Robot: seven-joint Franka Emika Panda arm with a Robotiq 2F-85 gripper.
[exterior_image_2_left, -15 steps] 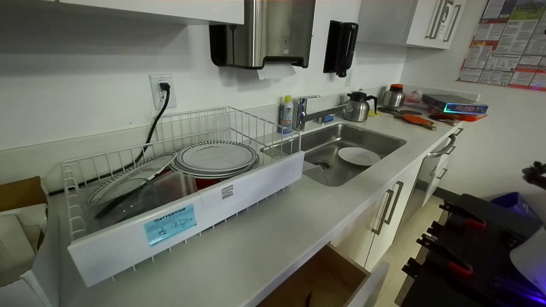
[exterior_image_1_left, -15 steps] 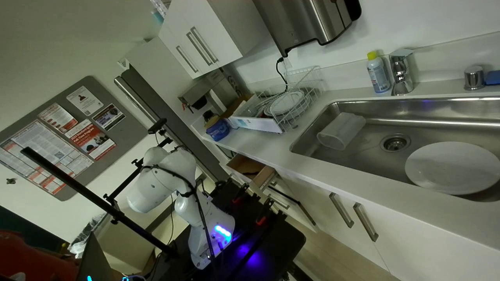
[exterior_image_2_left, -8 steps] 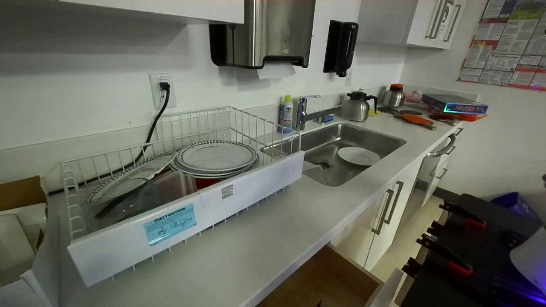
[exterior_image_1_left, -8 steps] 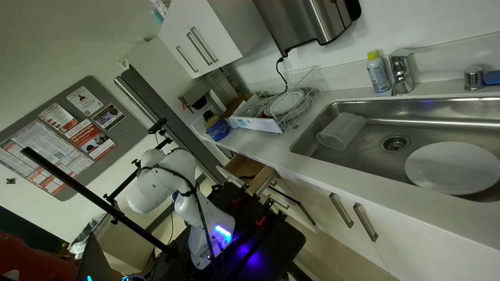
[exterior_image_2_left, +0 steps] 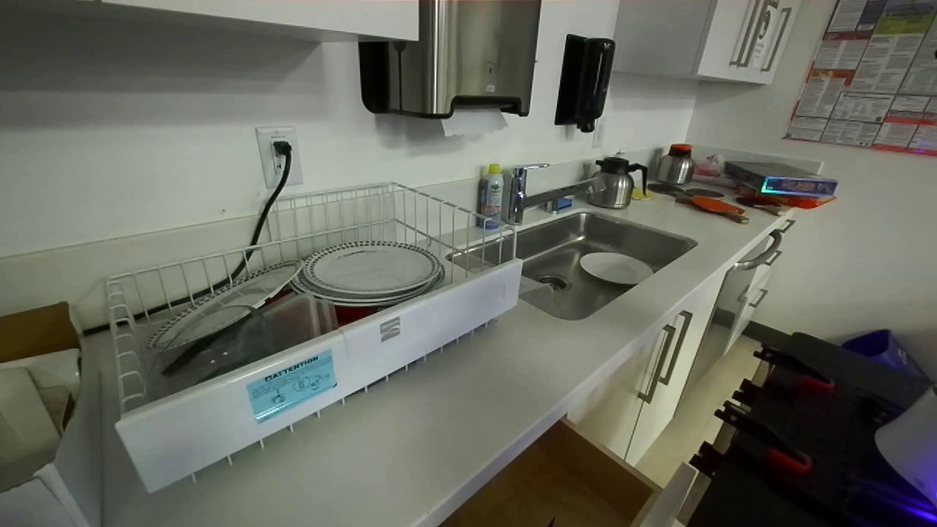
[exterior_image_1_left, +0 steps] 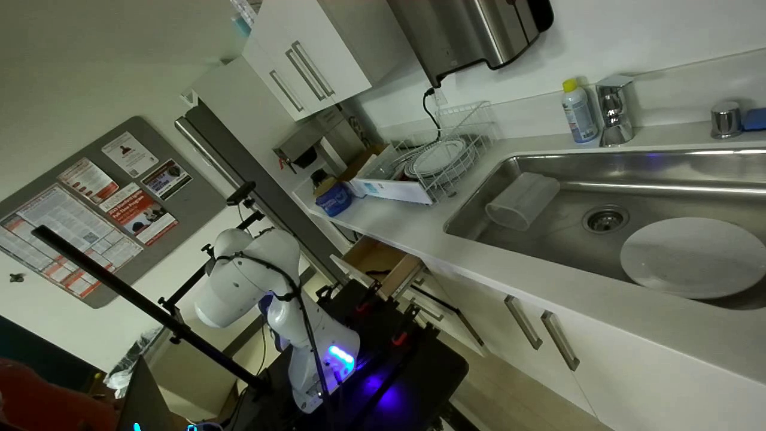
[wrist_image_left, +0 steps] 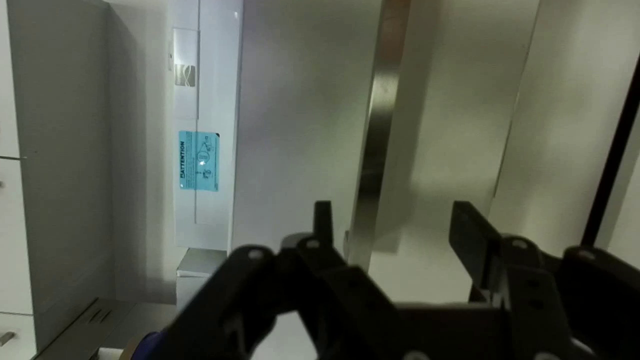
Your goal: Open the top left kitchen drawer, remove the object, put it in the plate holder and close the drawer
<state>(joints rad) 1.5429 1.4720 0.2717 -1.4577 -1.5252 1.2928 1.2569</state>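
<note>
One open drawer (exterior_image_1_left: pixel 402 276), white-fronted, wood-brown inside (something dark (exterior_image_1_left: pixel 378 272) there, perhaps)

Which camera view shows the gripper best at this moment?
The wrist view: there the gripper sits close up, with both fingers visible and standing apart. In both exterior views parts of the white arm show, but I cannot make out the fingers.

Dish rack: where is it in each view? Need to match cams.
Exterior view: dish rack above centre, slightly right, left of the sink.
Exterior view: dish rack lower left, large, blue label on its front.
Wrist view: dish rack shows as a white upright band left of centre, same label turned sideways.
Shared landmark: the white counter along the rack's front.
</note>
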